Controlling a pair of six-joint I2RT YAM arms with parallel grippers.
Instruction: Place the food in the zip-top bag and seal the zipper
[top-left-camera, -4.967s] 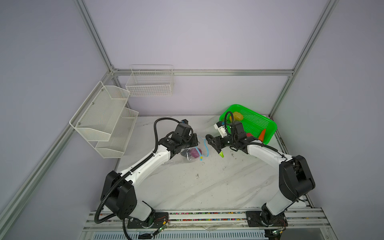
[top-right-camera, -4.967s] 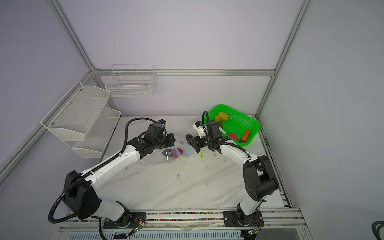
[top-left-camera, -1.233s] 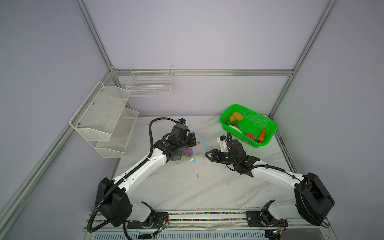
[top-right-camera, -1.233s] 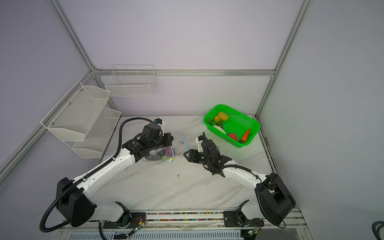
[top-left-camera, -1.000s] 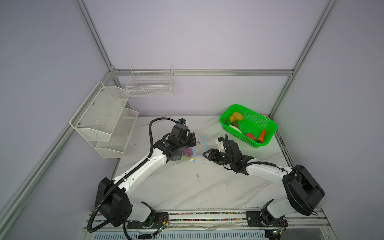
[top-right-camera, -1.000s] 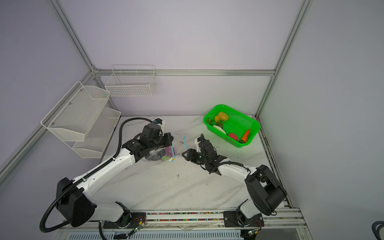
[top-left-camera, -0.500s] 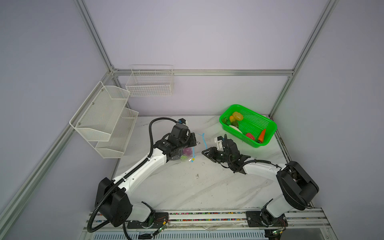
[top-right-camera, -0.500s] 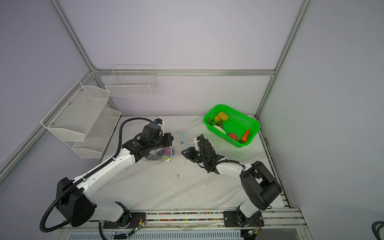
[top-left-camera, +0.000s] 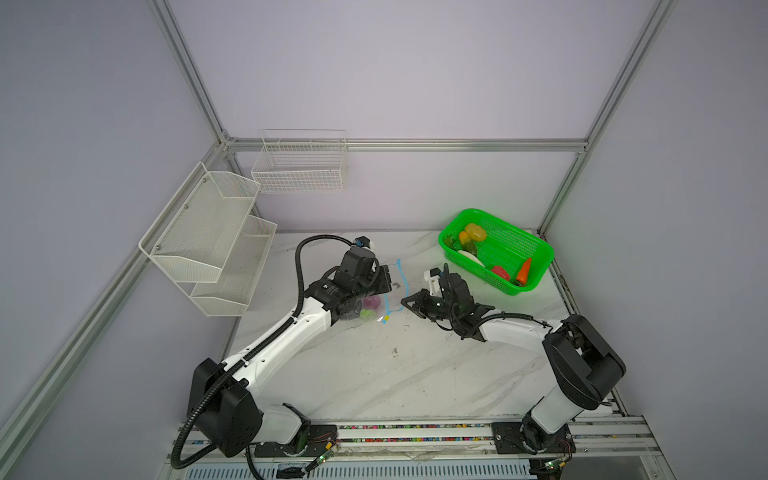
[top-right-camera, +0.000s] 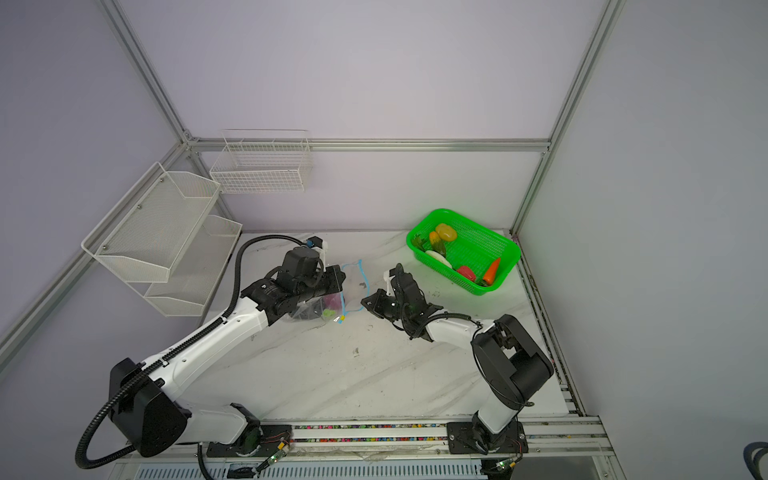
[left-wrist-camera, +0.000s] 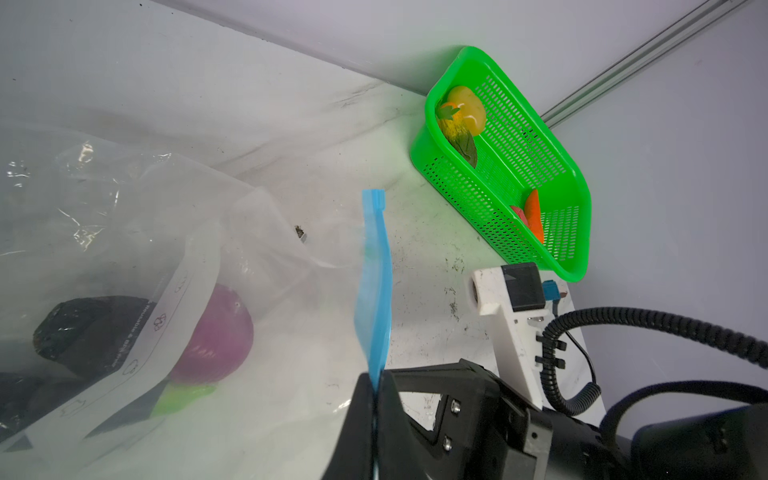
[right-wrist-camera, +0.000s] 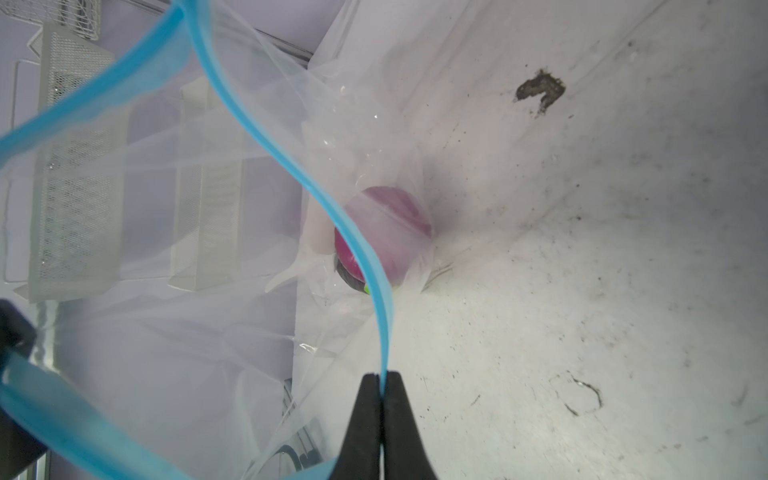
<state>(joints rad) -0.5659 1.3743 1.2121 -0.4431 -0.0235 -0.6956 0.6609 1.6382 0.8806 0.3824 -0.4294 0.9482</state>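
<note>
The clear zip-top bag (top-left-camera: 376, 293) lies mid-table in both top views, mouth turned to the right. Inside it are a purple piece (left-wrist-camera: 220, 336), a dark avocado-like piece (left-wrist-camera: 83, 328) and a green piece (left-wrist-camera: 183, 395). My left gripper (left-wrist-camera: 376, 386) is shut on the blue zipper (left-wrist-camera: 376, 266) at the mouth's far side. My right gripper (right-wrist-camera: 382, 380) is shut on the zipper (right-wrist-camera: 291, 166) at the near lip, so the mouth bows open between them. The yellow slider (top-left-camera: 385, 319) sits at the strip's near end. More food, a yellow piece (top-left-camera: 475, 231), carrot (top-left-camera: 524, 270) and red piece (top-left-camera: 500, 272), lies in the basket.
The green perforated basket (top-left-camera: 540, 253) stands at the back right against the wall. White mesh shelves (top-left-camera: 208, 249) and a wire basket (top-left-camera: 299, 166) hang on the left and back walls. The right arm's white camera mount (left-wrist-camera: 511, 291) is close beside the left gripper.
My right gripper moved left to the bag's mouth and closed on the blue strip. The left gripper stayed shut on the strip in place.
</note>
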